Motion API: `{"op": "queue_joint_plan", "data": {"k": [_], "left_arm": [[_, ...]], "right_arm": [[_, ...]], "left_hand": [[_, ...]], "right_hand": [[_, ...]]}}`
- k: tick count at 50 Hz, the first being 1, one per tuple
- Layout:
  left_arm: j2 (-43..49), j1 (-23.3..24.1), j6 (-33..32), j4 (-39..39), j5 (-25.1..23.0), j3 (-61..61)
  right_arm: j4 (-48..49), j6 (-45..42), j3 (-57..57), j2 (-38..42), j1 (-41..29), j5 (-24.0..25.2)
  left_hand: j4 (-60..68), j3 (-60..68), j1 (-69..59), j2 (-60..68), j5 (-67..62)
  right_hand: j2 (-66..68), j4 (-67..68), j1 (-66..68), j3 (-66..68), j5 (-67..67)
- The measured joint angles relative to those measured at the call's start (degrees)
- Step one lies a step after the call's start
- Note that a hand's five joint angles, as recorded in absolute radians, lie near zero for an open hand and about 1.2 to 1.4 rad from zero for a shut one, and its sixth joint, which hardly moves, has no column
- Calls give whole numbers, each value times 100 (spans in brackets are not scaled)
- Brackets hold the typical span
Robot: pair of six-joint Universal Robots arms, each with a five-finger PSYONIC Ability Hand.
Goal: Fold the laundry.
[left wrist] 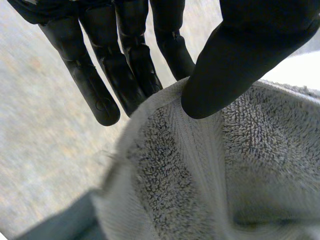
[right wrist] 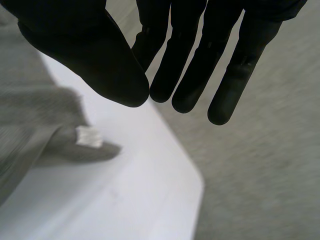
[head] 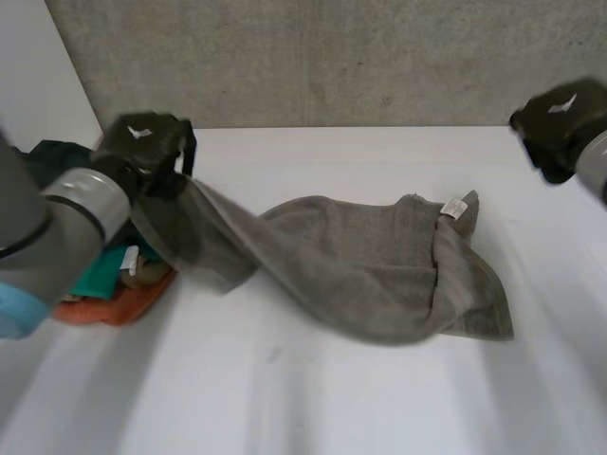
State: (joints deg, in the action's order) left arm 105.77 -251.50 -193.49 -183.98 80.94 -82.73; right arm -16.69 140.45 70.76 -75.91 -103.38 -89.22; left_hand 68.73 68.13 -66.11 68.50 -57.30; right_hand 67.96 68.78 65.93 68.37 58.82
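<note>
A grey towel (head: 379, 256) lies crumpled across the middle of the white table (head: 332, 398), its white label (head: 454, 207) at the right end. My left hand (head: 142, 142) holds the towel's left end raised off the table. In the left wrist view the thumb (left wrist: 235, 65) presses the towel's edge (left wrist: 200, 175) against straight fingers (left wrist: 95, 85). My right hand (head: 560, 118) hovers above the table's far right corner, apart from the towel. In its wrist view the right hand (right wrist: 110, 60) has its thumb brought in against straight fingers with nothing between, and the towel's labelled corner (right wrist: 89, 136) lies below it.
A pile of other laundry (head: 114, 284) in orange, teal and dark green sits at the table's left edge under my left arm. A concrete wall (head: 332, 57) runs behind the table. The table's right edge (right wrist: 192, 175) drops to a grey floor.
</note>
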Motion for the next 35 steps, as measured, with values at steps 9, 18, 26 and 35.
{"op": "queue_joint_plan", "data": {"k": [9,18,26,35], "left_arm": [[1348,405,-312,145,59,892],[1208,506,-179,158,58,1177],[1198,444,-161,143,62,1388],[1350,435,-95,151,62,1408]], "right_arm": [[317,1305,311,844,20,-260],[760,2044,2156,-291,49,153],[802,1539,3484,-851,56,525],[1258,701,4132,-536,174,577]], "left_hand": [[1,0,0,4,0],[3,1,0,4,0],[3,1,0,4,0],[3,1,0,5,0]], "right_hand": [[-4385,-4434,-4180,-4359,-4535],[-4259,-4301,-4007,-4281,-4292],[-2694,-2797,-2470,-2732,-2797],[-3058,-3172,-2883,-3109,-3245]]}}
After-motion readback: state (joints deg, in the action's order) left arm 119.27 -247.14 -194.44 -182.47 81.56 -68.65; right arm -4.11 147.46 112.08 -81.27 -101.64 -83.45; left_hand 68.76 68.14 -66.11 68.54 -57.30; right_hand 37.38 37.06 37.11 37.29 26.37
